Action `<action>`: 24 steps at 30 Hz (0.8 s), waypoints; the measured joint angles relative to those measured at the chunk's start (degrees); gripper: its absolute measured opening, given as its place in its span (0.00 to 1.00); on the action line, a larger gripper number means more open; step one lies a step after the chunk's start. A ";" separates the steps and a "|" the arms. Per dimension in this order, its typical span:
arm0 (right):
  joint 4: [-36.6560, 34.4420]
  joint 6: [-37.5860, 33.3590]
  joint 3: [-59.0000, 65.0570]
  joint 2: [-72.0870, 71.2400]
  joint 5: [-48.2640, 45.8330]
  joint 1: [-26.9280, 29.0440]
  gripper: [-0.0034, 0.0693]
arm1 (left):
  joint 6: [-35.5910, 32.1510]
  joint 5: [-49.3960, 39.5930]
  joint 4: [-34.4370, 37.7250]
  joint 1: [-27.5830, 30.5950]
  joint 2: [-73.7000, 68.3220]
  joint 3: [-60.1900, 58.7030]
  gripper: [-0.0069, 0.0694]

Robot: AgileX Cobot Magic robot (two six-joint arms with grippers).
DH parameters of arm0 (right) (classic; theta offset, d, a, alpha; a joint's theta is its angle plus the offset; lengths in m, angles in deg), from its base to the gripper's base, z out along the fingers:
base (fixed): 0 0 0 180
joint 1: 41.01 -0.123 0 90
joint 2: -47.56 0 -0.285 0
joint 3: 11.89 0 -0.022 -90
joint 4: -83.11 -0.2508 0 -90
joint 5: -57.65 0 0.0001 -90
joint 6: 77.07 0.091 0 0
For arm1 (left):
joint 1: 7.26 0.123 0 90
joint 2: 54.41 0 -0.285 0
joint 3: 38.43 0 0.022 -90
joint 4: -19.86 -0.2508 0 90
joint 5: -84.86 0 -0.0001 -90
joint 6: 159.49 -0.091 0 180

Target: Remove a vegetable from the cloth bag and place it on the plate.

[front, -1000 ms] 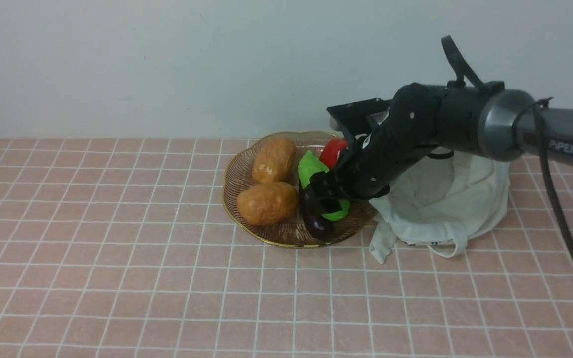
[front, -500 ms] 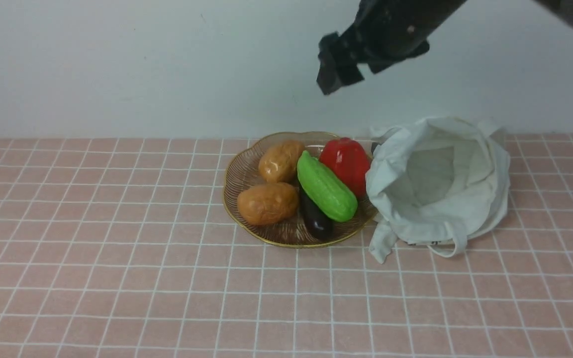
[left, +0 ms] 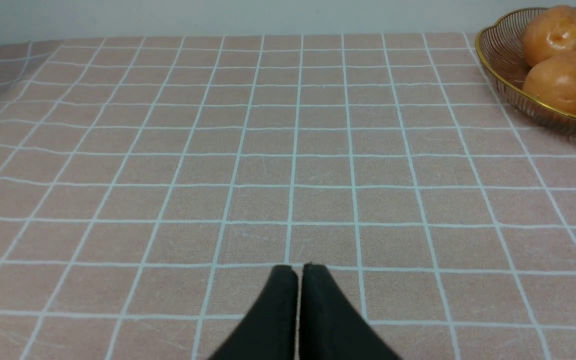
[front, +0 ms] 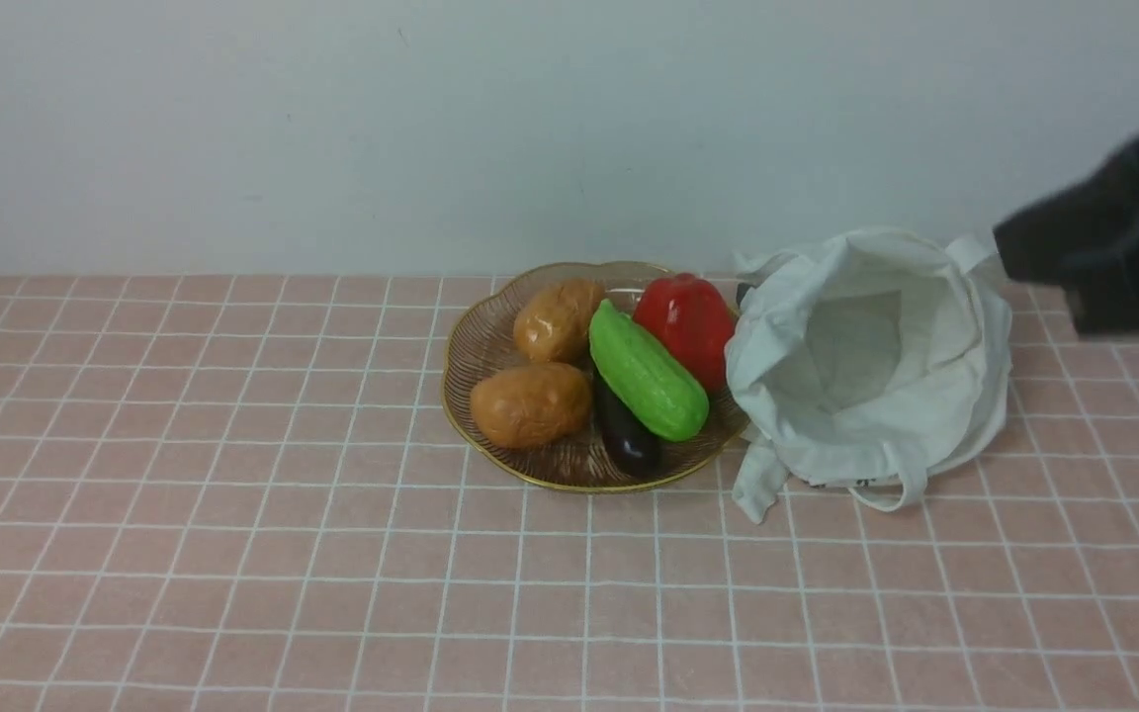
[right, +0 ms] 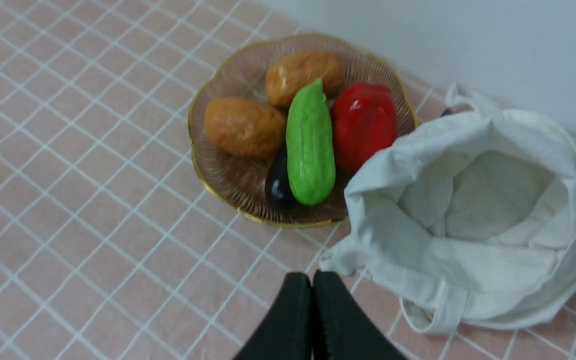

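Observation:
The green vegetable (front: 647, 370) lies on the ribbed gold-rimmed plate (front: 476, 346), across the dark eggplant (front: 627, 435) and beside the red pepper (front: 688, 324); it also shows in the right wrist view (right: 310, 145). The white cloth bag (front: 876, 366) slumps open and looks empty just right of the plate (right: 218, 165). My right gripper (right: 312, 276) is shut and empty, raised above the table near the bag (right: 478, 215); in the front view it is a dark blur (front: 1103, 267) at the right edge. My left gripper (left: 300, 268) is shut and empty over bare tablecloth.
Two brown potatoes (front: 540, 374) fill the plate's left half; they also show in the left wrist view (left: 563, 75) with the plate's rim (left: 493, 60). The pink checked tablecloth (front: 233, 514) covers the table up to a pale wall (front: 332, 129).
My right gripper has let go of the green vegetable on the plate, lifted off, and swung to the right edge of the front view. The vegetable stays on the plate.

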 joint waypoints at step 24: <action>-3.27 -0.68 45.51 -15.75 45.08 0.00 0.03 | 0.00 0.00 0.00 0.00 0.00 0.00 0.08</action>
